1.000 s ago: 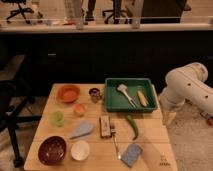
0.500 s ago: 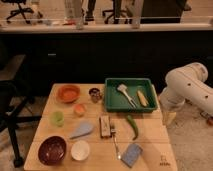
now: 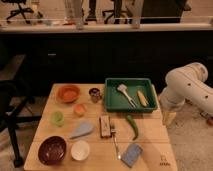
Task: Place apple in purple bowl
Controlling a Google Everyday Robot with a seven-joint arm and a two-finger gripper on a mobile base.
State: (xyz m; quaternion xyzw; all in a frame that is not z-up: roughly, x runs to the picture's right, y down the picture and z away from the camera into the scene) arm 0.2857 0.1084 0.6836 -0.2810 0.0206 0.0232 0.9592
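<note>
The apple (image 3: 79,109) is a small orange-peach fruit on the wooden table (image 3: 150,142), left of centre, just below the orange bowl (image 3: 68,93). The purple bowl (image 3: 52,149) stands at the front left corner, next to the small white bowl (image 3: 80,150), and looks empty. My white arm (image 3: 190,87) reaches in from the right. The gripper (image 3: 169,118) hangs beside the table's right edge, below the green tray's right end, far from both the apple and the purple bowl. It holds nothing that I can see.
A green tray (image 3: 131,85) with utensils sits at the back right. A dark cup (image 3: 95,94), a light-green round thing (image 3: 57,117), a grey-blue object (image 3: 82,130), a brown box (image 3: 104,126), a fork (image 3: 115,141), a green pepper (image 3: 132,126) and a blue sponge (image 3: 131,155) lie on the table. A dark counter stands behind.
</note>
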